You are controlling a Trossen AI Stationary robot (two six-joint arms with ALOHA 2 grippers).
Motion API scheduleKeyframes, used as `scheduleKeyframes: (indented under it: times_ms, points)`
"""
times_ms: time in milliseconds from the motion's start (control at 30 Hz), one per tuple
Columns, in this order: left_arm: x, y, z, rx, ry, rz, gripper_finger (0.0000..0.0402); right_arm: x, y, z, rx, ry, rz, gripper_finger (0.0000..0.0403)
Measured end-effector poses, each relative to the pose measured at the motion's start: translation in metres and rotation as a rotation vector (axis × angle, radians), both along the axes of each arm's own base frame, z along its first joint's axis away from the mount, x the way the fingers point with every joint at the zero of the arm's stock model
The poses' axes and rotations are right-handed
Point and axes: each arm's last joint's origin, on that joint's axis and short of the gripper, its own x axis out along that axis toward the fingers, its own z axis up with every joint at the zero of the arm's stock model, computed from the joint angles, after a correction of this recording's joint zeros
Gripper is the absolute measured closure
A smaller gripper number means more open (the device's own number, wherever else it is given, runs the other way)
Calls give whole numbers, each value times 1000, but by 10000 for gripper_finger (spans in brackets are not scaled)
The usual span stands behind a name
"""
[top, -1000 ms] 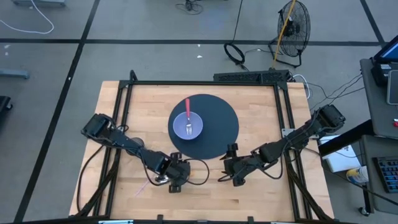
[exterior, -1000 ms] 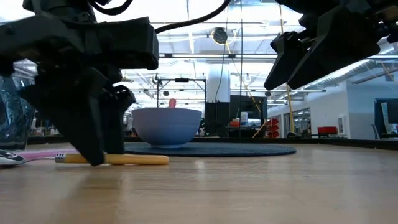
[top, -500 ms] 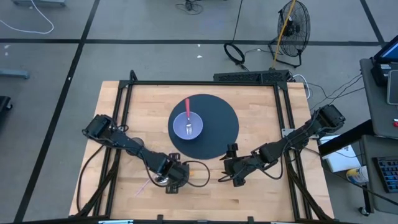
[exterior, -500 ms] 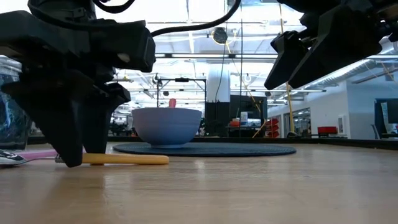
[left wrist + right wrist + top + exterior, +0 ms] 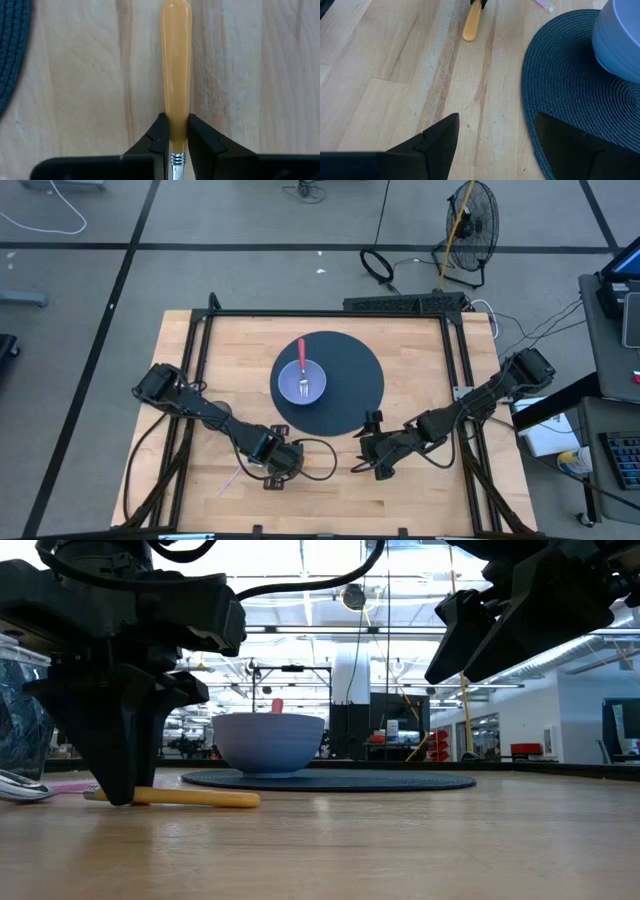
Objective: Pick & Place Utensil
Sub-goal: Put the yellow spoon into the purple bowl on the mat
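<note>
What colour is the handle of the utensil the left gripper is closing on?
Yellow-orange handle, clearest in the left wrist view.

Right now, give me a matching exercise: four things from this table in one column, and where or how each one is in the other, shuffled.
Things:
1. yellow-handled utensil
2. blue bowl
3. round dark mat
4. right end effector

States:
A. lies under the bowl
B. open, holding nothing, above the bare wood
C. lies flat on the wood, pinched at the metal end of its handle by the left end effector
D. stands on the mat with a red-handled utensil in it

Pairs: 1-C, 2-D, 3-A, 4-B
</note>
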Motion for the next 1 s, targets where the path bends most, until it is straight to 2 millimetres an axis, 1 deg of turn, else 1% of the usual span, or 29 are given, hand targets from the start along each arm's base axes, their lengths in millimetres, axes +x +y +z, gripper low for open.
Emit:
scheduleKeyframes:
  times_ms: [233, 367, 600, 767, 933, 1000]
  points:
    - [0, 0, 0, 7, -2, -15, 352, 0, 0, 0, 0, 0, 0, 149]
    - [0, 0, 0, 18, -9, -15, 356, 0, 0, 0, 1, 0, 0, 149]
    - [5, -2, 6, 55, -52, -16, 356, 0, 0, 0, 1, 0, -1, 149]
    - [6, -1, 16, 66, -115, -11, 356, 0, 0, 0, 1, 0, 0, 149]
    - [7, -1, 40, 59, -235, 8, 356, 0, 0, -1, 2, 0, -1, 149]
    - [7, -2, 46, 64, -269, 14, 356, -1, -1, -3, 2, 4, -3, 149]
